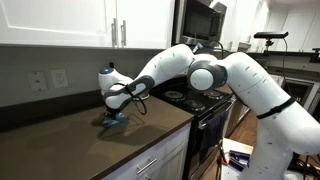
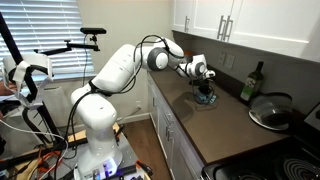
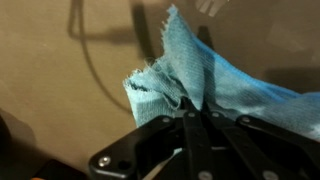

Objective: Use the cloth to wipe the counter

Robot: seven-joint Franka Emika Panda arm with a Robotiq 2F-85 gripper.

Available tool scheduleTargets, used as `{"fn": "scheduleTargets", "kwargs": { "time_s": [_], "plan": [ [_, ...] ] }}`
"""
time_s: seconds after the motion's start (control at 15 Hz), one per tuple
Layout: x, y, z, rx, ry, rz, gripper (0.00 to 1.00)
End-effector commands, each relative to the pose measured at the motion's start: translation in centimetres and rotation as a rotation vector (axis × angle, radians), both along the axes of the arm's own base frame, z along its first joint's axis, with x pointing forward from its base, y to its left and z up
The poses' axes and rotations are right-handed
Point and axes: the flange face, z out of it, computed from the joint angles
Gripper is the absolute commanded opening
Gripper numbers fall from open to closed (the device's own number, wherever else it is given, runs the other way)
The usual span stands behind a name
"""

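Note:
My gripper [image 3: 195, 103] is shut on the cloth [image 3: 190, 75], a small light-blue rag with frayed edges, pinched between the black fingers in the wrist view. The rag spreads out ahead of the jaws over the dark brown counter [image 3: 60, 90]. In both exterior views the gripper [image 1: 113, 113] [image 2: 206, 92] points down at the counter [image 1: 70, 140] [image 2: 215, 125] with the cloth [image 1: 112, 121] [image 2: 207, 99] bunched under it against the surface. The white arm reaches over the counter from the stove side.
A green bottle [image 2: 251, 82] stands by the wall behind the cloth. A pan with a glass lid [image 2: 271, 108] sits by the black stove [image 1: 195, 98]. Wall outlets [image 1: 48, 79] and white upper cabinets [image 1: 90, 20] run behind the counter.

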Motion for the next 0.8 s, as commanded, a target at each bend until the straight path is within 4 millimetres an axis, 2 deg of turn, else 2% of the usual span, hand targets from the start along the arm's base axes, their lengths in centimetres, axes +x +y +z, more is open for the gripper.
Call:
{"fn": "scheduleTargets", "kwargs": {
  "time_s": [0.0, 0.33, 0.73],
  "plan": [
    [0.4, -3.6, -0.1, -0.064, -0.033, -0.105, 0.03],
    [-0.5, -9.1, 1.0, -0.072, -0.022, -0.264, 0.03],
    [-3.2, -15.5, 0.6, -0.021, 0.039, -0.445, 0.03]
  ]
}}
